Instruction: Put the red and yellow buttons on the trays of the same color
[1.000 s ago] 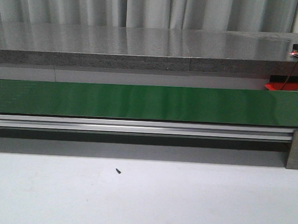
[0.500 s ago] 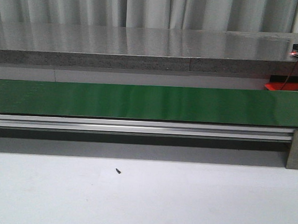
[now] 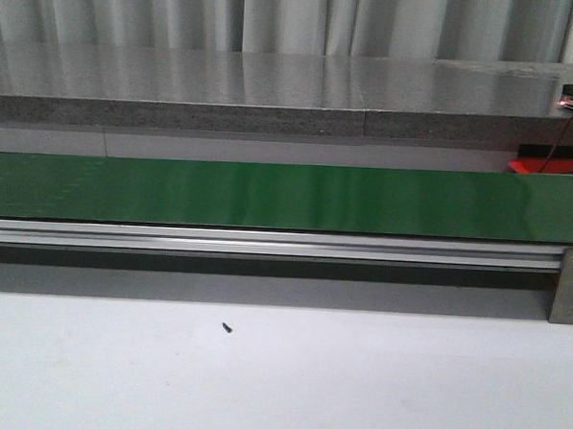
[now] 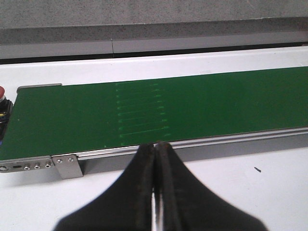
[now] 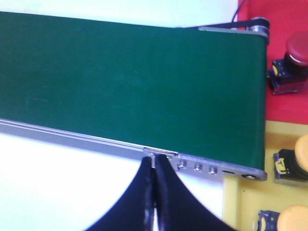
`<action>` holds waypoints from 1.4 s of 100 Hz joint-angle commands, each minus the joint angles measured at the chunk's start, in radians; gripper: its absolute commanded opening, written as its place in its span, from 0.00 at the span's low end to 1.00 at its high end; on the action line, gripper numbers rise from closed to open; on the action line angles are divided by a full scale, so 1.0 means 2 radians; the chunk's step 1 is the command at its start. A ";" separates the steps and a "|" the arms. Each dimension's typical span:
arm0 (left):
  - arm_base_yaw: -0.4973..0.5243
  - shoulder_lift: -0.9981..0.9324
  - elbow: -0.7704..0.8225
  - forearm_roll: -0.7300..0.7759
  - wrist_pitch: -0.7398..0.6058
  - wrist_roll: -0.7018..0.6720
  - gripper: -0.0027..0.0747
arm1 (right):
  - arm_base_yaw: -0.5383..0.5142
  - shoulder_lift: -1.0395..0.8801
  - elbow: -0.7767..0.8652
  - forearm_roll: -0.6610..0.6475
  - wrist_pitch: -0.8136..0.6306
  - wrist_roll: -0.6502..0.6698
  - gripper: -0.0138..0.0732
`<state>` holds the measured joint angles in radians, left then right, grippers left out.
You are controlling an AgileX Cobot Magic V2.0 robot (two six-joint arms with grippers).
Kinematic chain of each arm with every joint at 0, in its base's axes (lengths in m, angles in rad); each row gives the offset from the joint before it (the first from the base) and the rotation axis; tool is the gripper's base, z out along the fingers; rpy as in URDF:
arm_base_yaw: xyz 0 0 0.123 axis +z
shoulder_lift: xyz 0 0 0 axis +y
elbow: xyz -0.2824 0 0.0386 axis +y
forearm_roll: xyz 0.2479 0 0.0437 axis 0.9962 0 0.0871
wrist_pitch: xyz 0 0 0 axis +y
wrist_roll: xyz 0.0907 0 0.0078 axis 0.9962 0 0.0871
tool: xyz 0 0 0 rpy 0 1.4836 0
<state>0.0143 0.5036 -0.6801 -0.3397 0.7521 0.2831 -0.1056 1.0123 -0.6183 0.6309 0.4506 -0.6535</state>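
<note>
Both grippers are hanging well above the white surface, right at the near edge of the green conveyor belt. The left gripper has its fingers clenched together, nothing between them. Same with the right gripper — black fingers pressed flat against each other, holding nothing, tips sitting just in front of the belt's aluminium rail.

The buttons are showing up mostly in the right wrist view, past the end of the belt. A red button with a domed mushroom cap on a black base with a bit of yellow is sitting on the red tray. Next to that, on the yellow tray, two yellow buttons are sitting — one with a round yellow cap on a black-and-yellow base, the other partly cut off by the frame edge.

At the opposite end of the belt, the left wrist view is catching a sliver of another red button on a black base, mostly out of frame.

From the front, the belt itself is looking bare, with a tiny dark speck lying on the white surface and a corner of something red peeking behind the belt's far right end.
</note>
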 commanded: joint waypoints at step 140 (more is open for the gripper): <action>0.105 0.135 -0.045 0.037 -0.115 -0.083 0.01 | 0.011 -0.168 0.053 0.028 -0.049 -0.003 0.08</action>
<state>0.1994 0.7204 -0.7315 -0.2573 0.6549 0.1295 -0.0835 0.6811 -0.4858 0.6649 0.4114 -0.6535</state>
